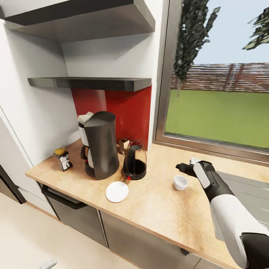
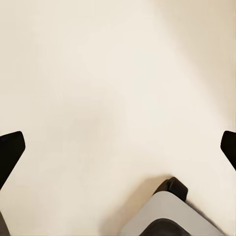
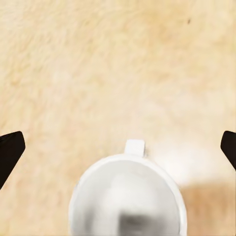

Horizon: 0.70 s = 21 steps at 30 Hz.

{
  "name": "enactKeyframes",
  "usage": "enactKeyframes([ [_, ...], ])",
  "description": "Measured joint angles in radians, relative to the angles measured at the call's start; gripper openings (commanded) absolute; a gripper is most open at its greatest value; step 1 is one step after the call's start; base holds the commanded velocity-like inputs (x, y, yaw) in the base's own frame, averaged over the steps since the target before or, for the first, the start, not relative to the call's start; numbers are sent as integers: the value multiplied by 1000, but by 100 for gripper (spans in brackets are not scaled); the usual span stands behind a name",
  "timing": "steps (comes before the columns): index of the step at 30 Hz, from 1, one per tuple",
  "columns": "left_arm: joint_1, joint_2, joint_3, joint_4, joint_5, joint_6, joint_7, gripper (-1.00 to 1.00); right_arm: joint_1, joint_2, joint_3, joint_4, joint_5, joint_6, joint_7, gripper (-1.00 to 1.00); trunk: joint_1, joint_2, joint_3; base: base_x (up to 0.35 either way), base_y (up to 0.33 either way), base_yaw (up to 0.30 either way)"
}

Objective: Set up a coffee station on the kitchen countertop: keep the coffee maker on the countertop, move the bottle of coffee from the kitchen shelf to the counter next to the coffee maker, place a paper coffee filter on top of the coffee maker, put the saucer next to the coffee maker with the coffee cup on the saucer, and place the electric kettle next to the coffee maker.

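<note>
Kitchen countertop (image 1: 157, 209): light wood-look slab, matte grain, over grey cabinet fronts.

Far left on it: bottle of coffee (image 1: 62, 159), small dark waisted jar, mustard lid, white label, upright, just clear of the coffee maker (image 1: 98, 145). Coffee maker: tall black body, pale upper band, carafe handle on its left side. Paper coffee filter (image 1: 85, 118), thin white cone, sits on its top, poking out at the left.

Just right of it, the electric kettle (image 1: 135, 160): squat dome of dark see-through glass, black base, red switch low at the front; nearly touching the coffee maker. In front of both, the saucer (image 1: 117, 191): flat, round, plain white, bare. Kitchen shelf (image 1: 89, 83): thin dark board on the wall above, over a red backsplash (image 1: 123, 108).

Coffee cup (image 1: 180, 182) stands upright on the bare worktop, well right of the saucer, white and glossy, handle visible in the right wrist view (image 3: 129, 196).

Right gripper (image 1: 184, 169) hovers just above and behind the cup, fingers spread wide, holding nothing, no contact. Window (image 1: 220, 82) behind it.

Left gripper (image 2: 118, 147) fingers also spread wide, empty, over plain cream floor (image 2: 98, 73).
</note>
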Motion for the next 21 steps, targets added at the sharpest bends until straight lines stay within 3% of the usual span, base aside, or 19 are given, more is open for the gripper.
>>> enactKeyframes([
  [9, 0, 0, 0, 0, 0, 0, 0, 100, 3, 0, 0, 0, 0, 0, 0, 100, 0, 0, -12, 3, -1, -136],
  [21, 1, 0, -1, 0, 0, -1, 0, 100, 5, 0, 0, 0, 0, 0, 0, 100, 0, 0, -17, 0, 0, -7],
])
